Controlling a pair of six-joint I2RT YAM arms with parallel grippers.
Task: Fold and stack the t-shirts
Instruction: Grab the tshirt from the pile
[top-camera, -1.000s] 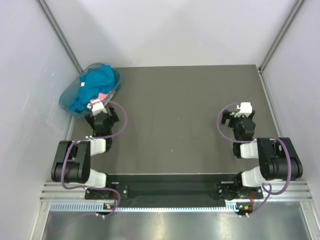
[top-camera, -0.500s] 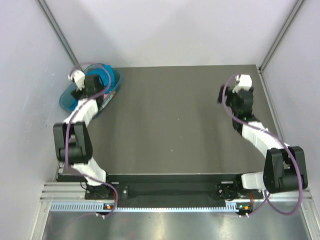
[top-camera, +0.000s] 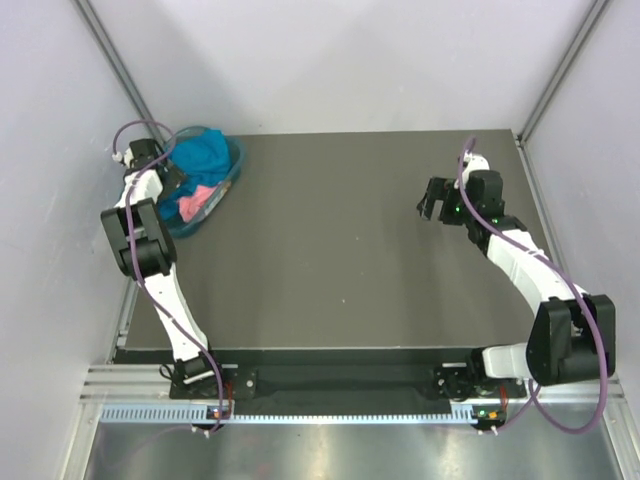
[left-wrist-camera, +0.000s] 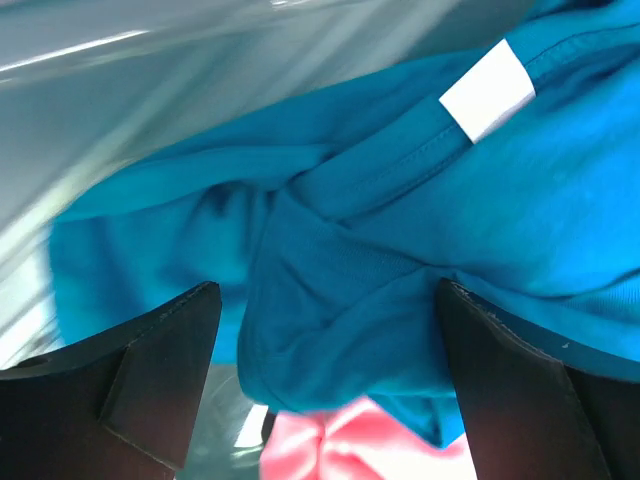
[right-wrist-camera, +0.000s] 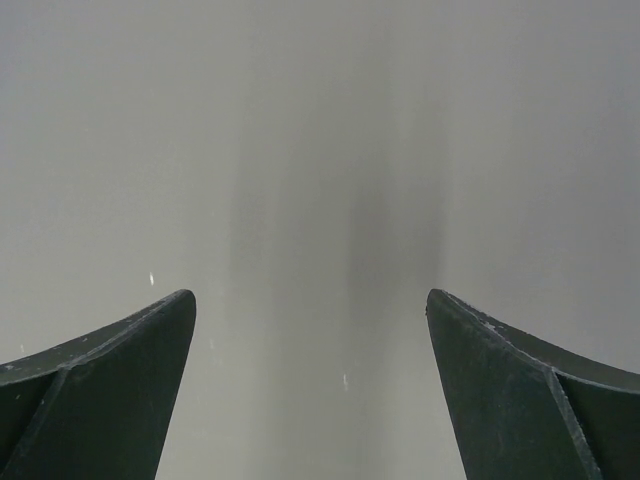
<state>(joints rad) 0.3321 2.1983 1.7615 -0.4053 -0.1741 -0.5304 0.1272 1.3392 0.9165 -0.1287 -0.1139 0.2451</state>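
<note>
1. Top external, surface and room: a dark grey matte table (top-camera: 340, 260) stands between plain pale walls (top-camera: 350, 60). Metal posts (top-camera: 115, 65) rise at the far corners, and a ribbed metal rail (top-camera: 340, 412) runs along the near edge.
2. Top external, task items: a rigid teal basket (top-camera: 236, 165) sits at the table's far left corner. Inside it the teal-blue t-shirt (top-camera: 203, 153) lies crumpled toward the far side. The salmon-pink t-shirt (top-camera: 196, 203) is bunched toward the near side. Both are unfolded heaps.
3. Top external, arms: the left gripper (top-camera: 168, 172) reaches into the basket from its left rim; its jaws cannot be made out here. The right gripper (top-camera: 434, 208) hangs over bare table on the right, well apart from the basket, jaws spread.
4. Left wrist: this view settles what the overhead view leaves unclear.
   - The black fingers (left-wrist-camera: 150, 380) stand wide apart, clamped on nothing, just beside a fold of teal-blue cloth. Whether they touch it cannot be told.
   - The cloth is a soft knit with a stitched seam and a white label (left-wrist-camera: 487, 90).
   - Pink cloth shows at the lower edge.
   - The basket's smooth translucent side is blurred at upper left.
5. Right wrist: two dark wedge-shaped fingers (right-wrist-camera: 110, 380) stand apart and grip nothing, over plain grey tabletop with a few pale specks (right-wrist-camera: 151, 279).
</note>
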